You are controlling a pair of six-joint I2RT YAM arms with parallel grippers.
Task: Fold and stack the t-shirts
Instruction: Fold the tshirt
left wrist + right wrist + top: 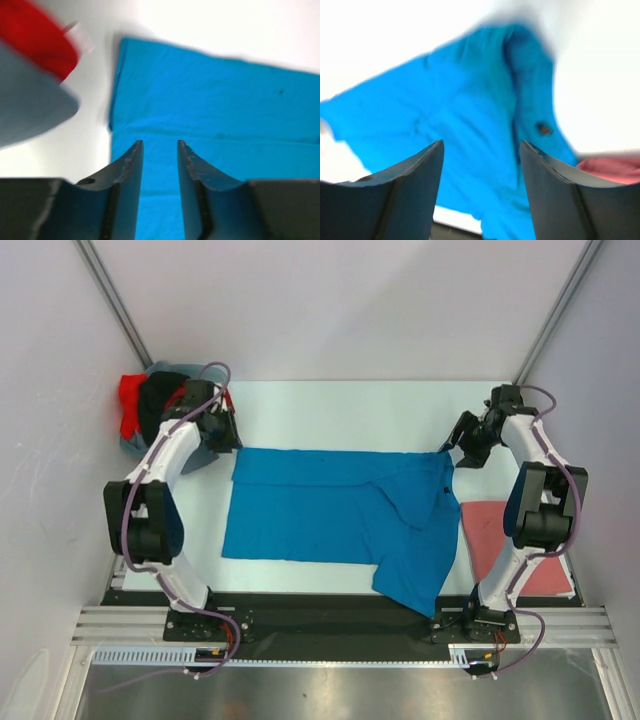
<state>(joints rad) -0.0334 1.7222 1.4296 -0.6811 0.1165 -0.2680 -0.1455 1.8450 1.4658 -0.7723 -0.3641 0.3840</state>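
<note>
The bright blue t-shirt (320,510) lies spread across the middle of the white counter (340,405). Most of it is flat. Its right part is rumpled, with 1 flap reaching over the counter's near edge between the 2 arm bases.

The left pincer (225,430) hovers at the shirt's far left corner. In its wrist view the jaws are parted, with only blue cloth showing through the gap and nothing gripped. The right pincer (455,445) hangs at the far right corner of the shirt. Its jaws are spread wider and also hold nothing, and the rumpled blue fabric sits below them.

A dull pinkish-red t-shirt (490,535) lies flat at the right side of the counter, just beside the blue one and partly behind the right arm. In the far left corner there is a heap of more t-shirts, bright red and black (130,400), in a grey-blue basket.
</note>
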